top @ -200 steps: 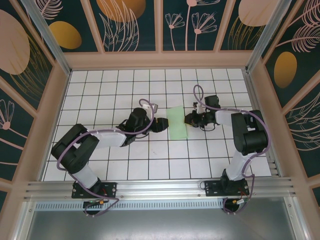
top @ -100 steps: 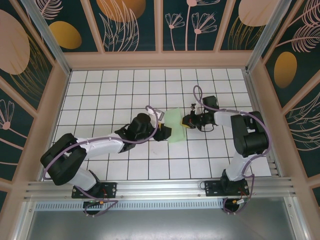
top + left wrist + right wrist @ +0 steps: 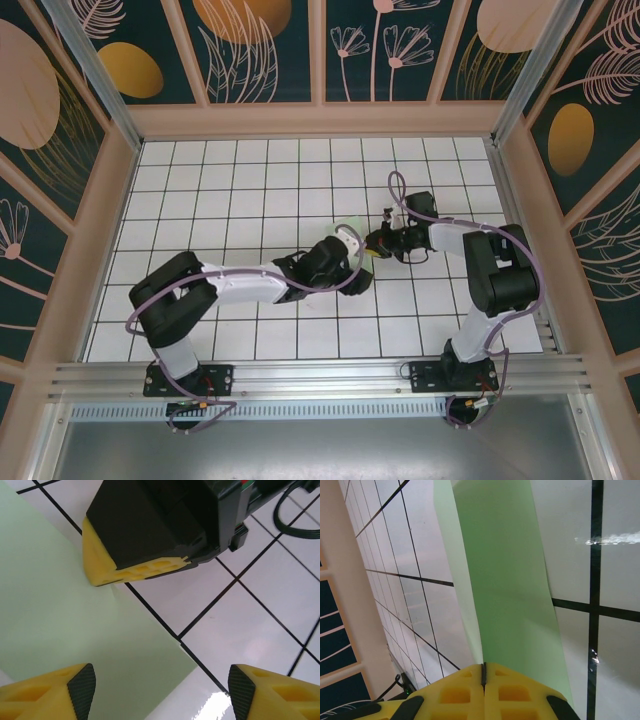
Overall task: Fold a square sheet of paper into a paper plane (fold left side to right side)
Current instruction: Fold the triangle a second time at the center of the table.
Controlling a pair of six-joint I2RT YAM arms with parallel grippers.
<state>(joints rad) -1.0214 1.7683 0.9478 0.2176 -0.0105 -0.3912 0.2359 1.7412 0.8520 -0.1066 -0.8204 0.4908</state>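
The square sheet of paper [image 3: 60, 620] lies on the white grid table with its right edge raised, pale green and folded into a narrow strip [image 3: 510, 580]. From above, my left arm covers most of it, and a sliver [image 3: 357, 226] shows at the far end. My left gripper [image 3: 162, 690] hovers open over the paper's near right corner, with nothing between its fingers. My right gripper [image 3: 483, 672] is shut, and its yellow tips pinch the paper's right edge. From above, the left gripper [image 3: 352, 262] and the right gripper [image 3: 370, 247] sit close together.
The table [image 3: 250, 180] is white tiles with black grid lines, fenced by wooden walls [image 3: 320, 120]. The left arm's forearm [image 3: 250, 285] stretches across the middle from the left. The right arm's elbow [image 3: 500, 270] stands at the right, and a rail [image 3: 320, 375] runs along the near edge.
My left arm has swung right until its gripper sits over the paper, and its jaws have widened. The right gripper has stayed at the paper's right edge and closed fully.
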